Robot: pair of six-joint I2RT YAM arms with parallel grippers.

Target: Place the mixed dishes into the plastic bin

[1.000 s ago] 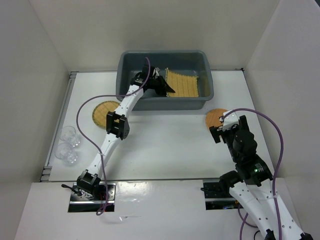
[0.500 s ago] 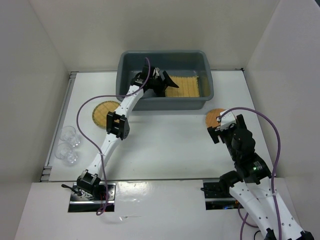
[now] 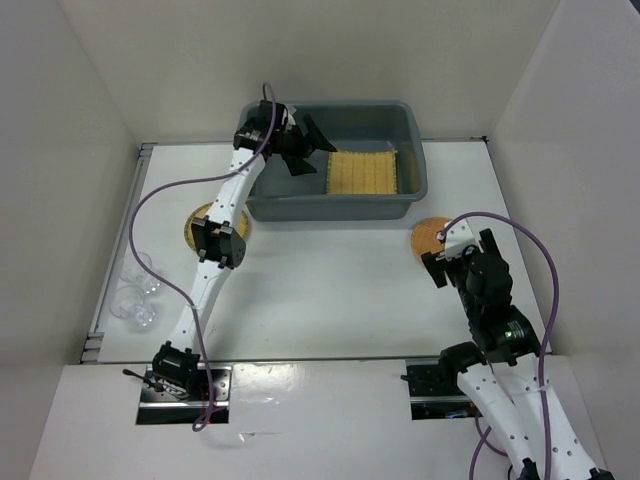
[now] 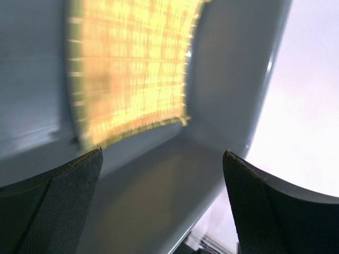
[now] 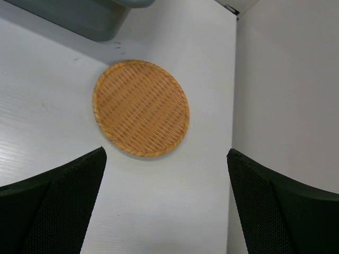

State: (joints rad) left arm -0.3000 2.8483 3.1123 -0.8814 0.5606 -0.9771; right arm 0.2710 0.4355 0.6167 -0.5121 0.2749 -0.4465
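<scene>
We find the mat (image 3: 362, 171) lying flat on the floor of the bin (image 3: 330, 208), toward its right end. The left gripper (image 3: 312, 152) hangs over the bin's left half. Its jaws are spread wide with nothing between them. In the left wrist view the mat (image 4: 132, 69) sits ahead of those jaws and off toward the left finger (image 4: 58, 211), clear of both. It is blurred there. Only the bin's (image 4: 233, 79) grey floor and side wall show in the gap of the gripper (image 4: 162, 153).

The disc (image 3: 428, 236) lies flat on the table (image 3: 330, 280) outside the bin, just off its near right corner, with the right gripper (image 3: 455, 252) above its near edge. From the right wrist we see the disc (image 5: 141, 108), finely woven, ahead of the gripper (image 5: 167, 151). It lies somewhat toward the left finger (image 5: 53, 206) and touches neither finger. These jaws too stand wide apart and hold nothing. A corner of the bin (image 5: 95, 21) shows beyond the disc, and a white wall (image 5: 286, 79) rises on the right finger's side.

The plate (image 3: 195, 228) rests on the table left of the bin, well behind the left jaws and partly hidden by the left arm (image 3: 215, 245). The cups (image 3: 128, 303) stand at the table's left edge, well apart from both pairs of jaws.
</scene>
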